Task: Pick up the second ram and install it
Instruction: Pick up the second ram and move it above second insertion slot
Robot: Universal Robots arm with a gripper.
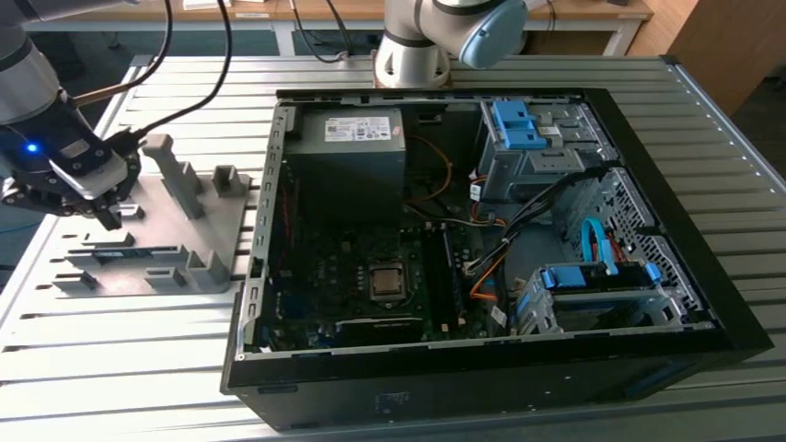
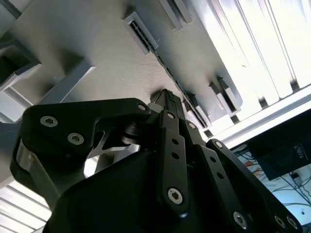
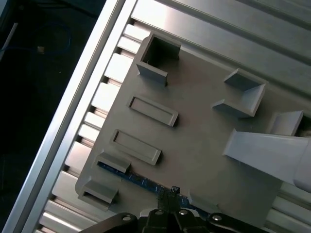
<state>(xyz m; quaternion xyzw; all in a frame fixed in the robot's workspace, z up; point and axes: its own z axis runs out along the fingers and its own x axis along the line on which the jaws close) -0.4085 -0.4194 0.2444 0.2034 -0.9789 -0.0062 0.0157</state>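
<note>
Second ram (image 3: 138,178) is lying, seemingly on edge, in a narrow slot of the grey fixture plate (image 3: 204,141), directly beneath the gripper (image 3: 167,191), which is hanging tip-down near its middle. We are seeing its blue-edged board running out to either side of the gripper. The gripper is not clamping it but merely poised at it, and it appears to be sitting down in its slot. In the exterior view the gripper (image 1: 109,218) is hovering at the fixture, with the open computer case (image 1: 430,92) well apart from it, beyond the upright blocks (image 1: 172,170). We are judging that a good pick is calling for a hold centred along the length and square to the flat faces. It is also calling for a straight, untilted lift clear of the small grey retainers (image 3: 114,162) flanking the gripper.
</note>
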